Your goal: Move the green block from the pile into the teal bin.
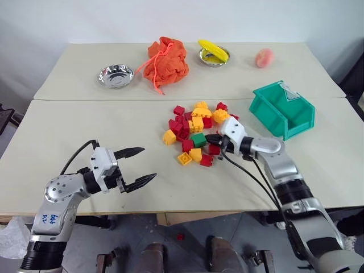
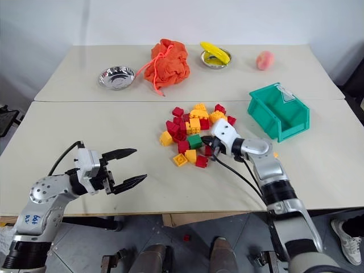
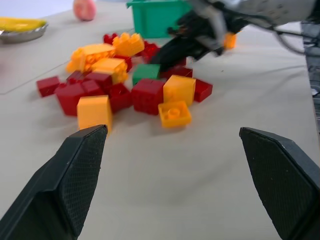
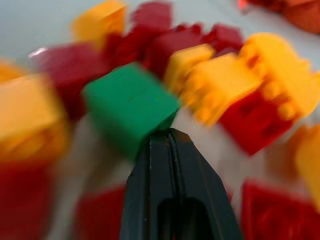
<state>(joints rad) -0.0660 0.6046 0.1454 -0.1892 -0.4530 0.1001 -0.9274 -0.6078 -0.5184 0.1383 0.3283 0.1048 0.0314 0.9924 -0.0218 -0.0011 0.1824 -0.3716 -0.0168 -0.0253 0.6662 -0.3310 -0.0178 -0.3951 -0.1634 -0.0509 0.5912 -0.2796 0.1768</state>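
The green block (image 1: 198,139) lies at the near side of the pile (image 1: 192,121) of red and yellow bricks in the middle of the table. My right gripper (image 1: 212,139) is shut with nothing between its fingers. Its tip rests right against the green block (image 4: 127,107) on the block's right side. To the right of the pile and a little farther back stands the teal bin (image 1: 299,123), with no brick visible inside. My left gripper (image 1: 149,163) hangs open over the near left of the table, well short of the pile, its fingers (image 3: 82,165) spread wide.
Along the back of the table are a steel bowl (image 1: 115,75), an orange cloth bag (image 1: 166,60), a second bowl holding something yellow (image 1: 214,53), and a peach (image 1: 264,57). A seam (image 1: 114,100) splits the two tabletops. Bare surface lies between my left gripper and the pile.
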